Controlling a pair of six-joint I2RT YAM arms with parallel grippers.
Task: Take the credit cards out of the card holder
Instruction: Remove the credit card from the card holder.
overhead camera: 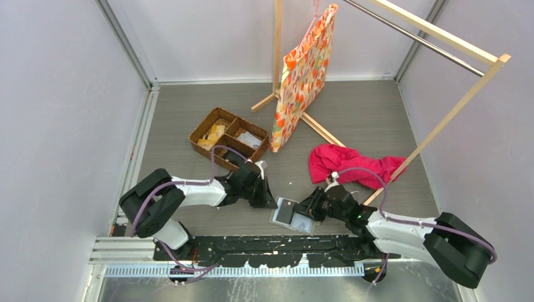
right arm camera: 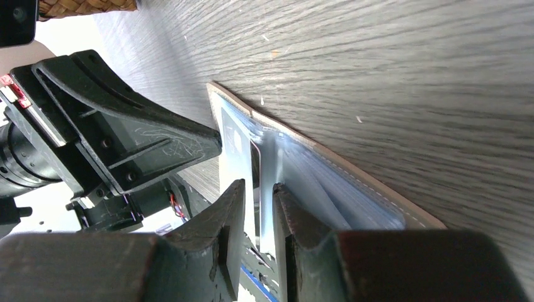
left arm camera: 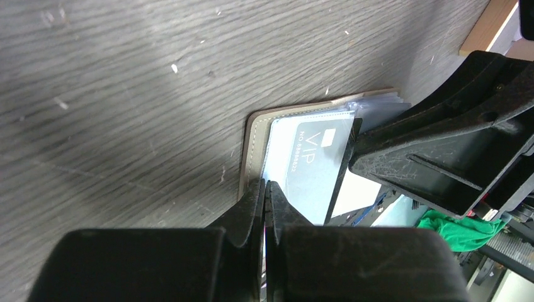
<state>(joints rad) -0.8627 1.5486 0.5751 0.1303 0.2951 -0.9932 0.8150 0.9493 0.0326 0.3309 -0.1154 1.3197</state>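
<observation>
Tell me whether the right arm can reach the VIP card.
Probably yes: the right gripper is beside the VIP card, nothing between; the left gripper pins the card holder.

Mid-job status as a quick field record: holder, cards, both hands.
card holder: lying open on the table, between the two hands
VIP card: dark grey, inside a clear sleeve of the holder
left hand: shut, tips at the holder's near edge
right hand: fingers slightly apart, straddling a pale sleeve or card edge; grip not confirmed
cards removed: none seen loose beside the holder
</observation>
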